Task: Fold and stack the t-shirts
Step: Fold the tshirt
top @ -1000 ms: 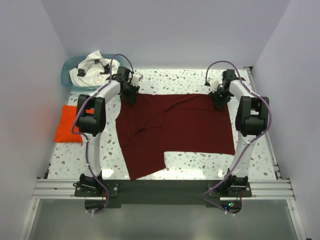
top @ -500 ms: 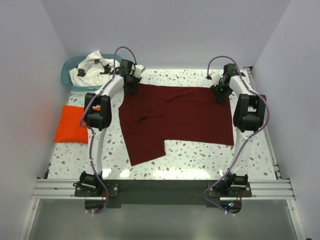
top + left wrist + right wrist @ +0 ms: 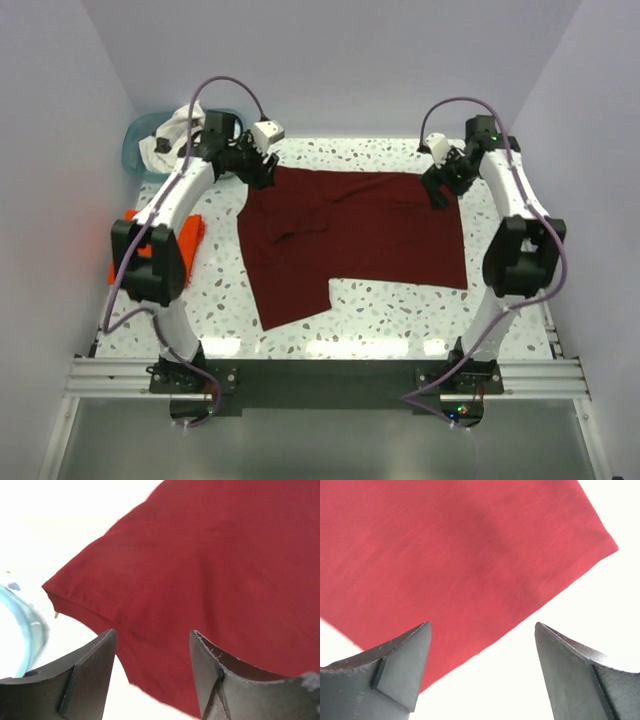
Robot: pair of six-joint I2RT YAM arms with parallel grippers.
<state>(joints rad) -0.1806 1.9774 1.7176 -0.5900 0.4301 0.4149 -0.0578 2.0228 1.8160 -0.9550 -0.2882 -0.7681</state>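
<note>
Top external view puts the maroon shirt (image 3: 350,240) flat across the middle of the table (image 3: 400,310), rumpled near its upper left. My left gripper (image 3: 262,176) and right gripper (image 3: 440,190) hover at its upper corners, jaws wide apart and empty. It's limp, light cloth, so I'd pinch its near edge next. The orange shirt (image 3: 195,232) at left and the white shirt (image 3: 175,125) in the basket (image 3: 135,135) don't block me.

The speckled worktop (image 3: 400,310) is carrying the maroon t-shirt (image 3: 370,235), lying spread across its middle; the orange-red t-shirt (image 3: 192,232) is lying near its left edge, a teal basket (image 3: 133,150) sitting at the far-left corner.
</note>
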